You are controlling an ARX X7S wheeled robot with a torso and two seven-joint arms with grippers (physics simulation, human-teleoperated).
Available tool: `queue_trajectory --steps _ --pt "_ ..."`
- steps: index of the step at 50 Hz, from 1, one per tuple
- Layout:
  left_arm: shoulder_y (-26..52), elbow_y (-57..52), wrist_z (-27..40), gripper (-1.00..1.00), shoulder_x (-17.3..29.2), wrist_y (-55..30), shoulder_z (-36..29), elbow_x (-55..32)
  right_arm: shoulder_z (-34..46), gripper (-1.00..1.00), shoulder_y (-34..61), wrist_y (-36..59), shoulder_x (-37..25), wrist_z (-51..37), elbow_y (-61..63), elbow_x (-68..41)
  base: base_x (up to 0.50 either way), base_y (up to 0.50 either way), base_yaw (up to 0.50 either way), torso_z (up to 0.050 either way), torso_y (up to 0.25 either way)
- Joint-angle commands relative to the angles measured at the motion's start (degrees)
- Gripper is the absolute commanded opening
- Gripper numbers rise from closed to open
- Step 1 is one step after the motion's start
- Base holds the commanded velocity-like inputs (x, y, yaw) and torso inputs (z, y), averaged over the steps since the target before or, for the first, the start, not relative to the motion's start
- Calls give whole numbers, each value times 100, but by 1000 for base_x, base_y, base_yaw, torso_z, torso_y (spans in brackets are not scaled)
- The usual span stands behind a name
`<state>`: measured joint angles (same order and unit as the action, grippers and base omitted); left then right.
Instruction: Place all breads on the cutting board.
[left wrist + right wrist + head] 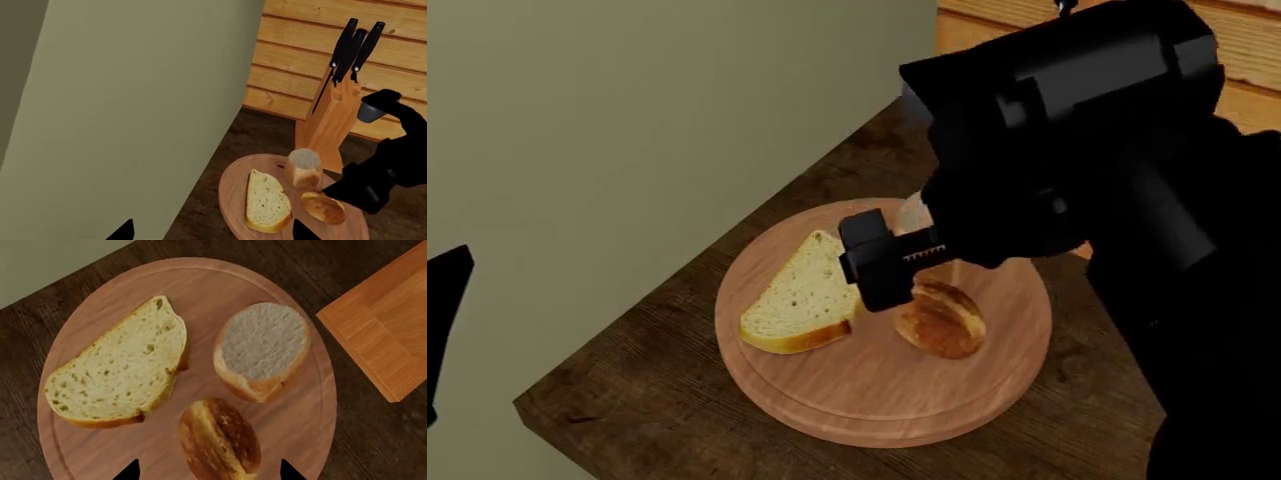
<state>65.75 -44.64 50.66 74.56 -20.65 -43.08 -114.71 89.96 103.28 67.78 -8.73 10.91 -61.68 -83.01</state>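
The round pinkish light-wood cutting board [293, 425] carries the large pale cream bread slice with air holes and golden crust [120, 370], the small oval glossy golden-brown roll [220, 440] and a stubby upright loaf end with a grey-white cut face [261, 347]. The black right gripper [208, 471] hangs over the roll, its finger tips spread wide either side, holding nothing. Of the left gripper [213, 231] only two dark tips show, wide apart, grasping nothing, well off the board, across it from a tall wooden knife block [330, 122]
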Motion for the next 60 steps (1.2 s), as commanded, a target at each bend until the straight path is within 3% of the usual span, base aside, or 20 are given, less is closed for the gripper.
queue_trajectory --steps 1,10,23,27,38,44,46,48,60 --pt "92 -2 60 100 -22 -65 48 -84 -423 100 549 243 -507 -585 665 -402 0 0 0 0 0" --pt "246 45 111 100 -201 -133 88 -196 -1047 100 756 518 -1360 -1840 1750 -1234 0 0 0 0 0" --pt "210 54 107 100 -214 -139 93 -130 -2025 100 585 329 -2689 -4190 3721 -3277 0 0 0 0 0" --pt "148 36 62 100 -136 -88 110 -107 -2316 100 394 -206 -3295 -5027 4858 -3768 0 0 0 0 0" --pt "172 -61 179 100 -90 -143 138 3 -2998 100 -36 -1366 -4346 -5804 6886 -4674 0 0 0 0 0" --pt "261 -207 327 100 -48 -158 202 -28 -3241 100 -460 -2004 -5016 -6177 7936 -4629 0 0 0 0 0" --pt "648 -508 903 100 -20 -487 280 -8 -3319 100 -546 -2244 -5234 -6418 8377 -4701 0 0 0 0 0" --pt "749 -653 1074 100 -99 -544 281 -111 -3373 100 -662 -2463 -5376 -6567 8725 -4679 0 0 0 0 0" --pt "193 -1304 1288 100 9 -172 245 617 -3919 100 -1746 -4693 -6810 -6911 11092 -4261 0 0 0 0 0"
